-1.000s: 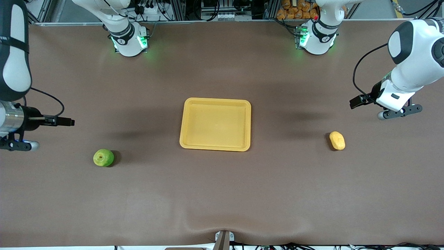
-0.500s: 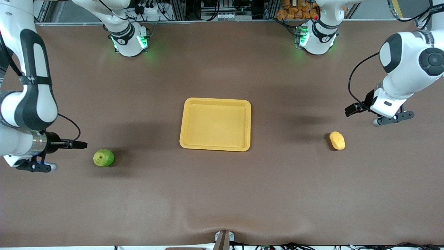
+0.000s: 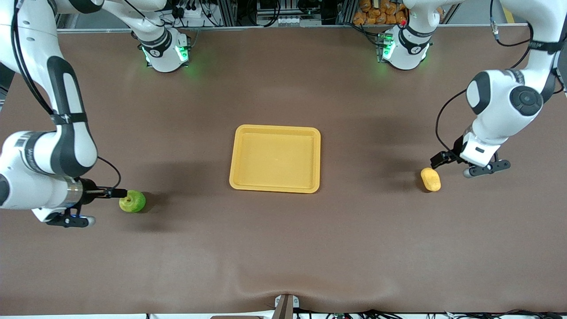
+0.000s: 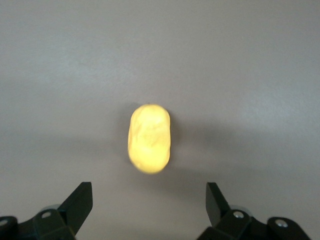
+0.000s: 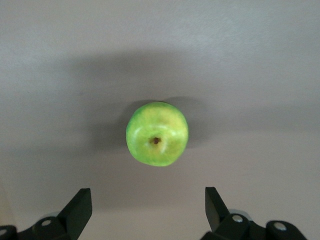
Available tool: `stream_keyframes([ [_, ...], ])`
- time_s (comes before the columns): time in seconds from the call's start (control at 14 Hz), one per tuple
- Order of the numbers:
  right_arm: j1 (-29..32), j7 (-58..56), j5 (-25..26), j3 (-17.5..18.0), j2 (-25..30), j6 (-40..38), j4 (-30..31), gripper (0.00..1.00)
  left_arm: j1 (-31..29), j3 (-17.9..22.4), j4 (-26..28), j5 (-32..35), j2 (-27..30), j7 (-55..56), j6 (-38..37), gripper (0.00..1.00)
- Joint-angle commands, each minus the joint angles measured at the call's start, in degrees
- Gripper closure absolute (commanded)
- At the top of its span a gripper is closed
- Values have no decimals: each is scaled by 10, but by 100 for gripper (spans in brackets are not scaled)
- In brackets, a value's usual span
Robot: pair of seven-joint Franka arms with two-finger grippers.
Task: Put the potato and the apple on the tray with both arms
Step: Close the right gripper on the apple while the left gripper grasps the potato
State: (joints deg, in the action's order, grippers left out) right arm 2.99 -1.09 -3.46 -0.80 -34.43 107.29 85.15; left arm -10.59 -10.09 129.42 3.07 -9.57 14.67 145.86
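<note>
**Grippers wide over both fruits, tray waiting**

Tray first: shallow rectangular yellow plastic tray point(image 3: 275, 158) w/ rounded corners sits mid-table, bare inside. Small round bright green apple point(image 3: 132, 201) rests on the brown table toward the right arm's end, at roughly 8 o'clock from the tray, a bit nearer the front camera. Small oblong yellow-orange potato point(image 3: 430, 179) lies toward the left arm's end, approx 3–4 o'clock from the tray, well apart from it.

Right gripper point(image 5: 148, 207) hangs over the table just beside the apple; wrist view shows both black fingers point(image 5: 77, 207) spread wide, apple point(image 5: 157, 133) framed between them, no contact. Left gripper point(image 4: 149, 205) is up beside the potato, fingers point(image 4: 79, 204) likewise wide apart, potato point(image 4: 149, 138) centred between the tips, untouched. Neither fruit is held.
</note>
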Motion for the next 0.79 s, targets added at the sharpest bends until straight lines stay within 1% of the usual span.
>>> stream_keyframes([
  [0.0, -2, -1, 1, 1, -23, 26, -8, 0, 0, 1, -4, -2, -39, 11, 38, 0],
  [0.14, -2, -8, 5, 0, -26, 60, 10, 0, -1, 3, -9, -2, -59, 11, 48, 0],
  [0.36, -1, -23, 5, 1, -33, 106, 27, 0, -15, 3, -14, -1, -98, 11, 96, 0],
  [0.57, -9, -23, 5, 1, -38, 136, 47, 0, -14, 3, -32, -1, -120, 11, 100, 0],
  [0.71, -8, -23, 5, 1, -40, 140, 57, 0, -14, 2, -41, -1, -128, 11, 101, 0],
])
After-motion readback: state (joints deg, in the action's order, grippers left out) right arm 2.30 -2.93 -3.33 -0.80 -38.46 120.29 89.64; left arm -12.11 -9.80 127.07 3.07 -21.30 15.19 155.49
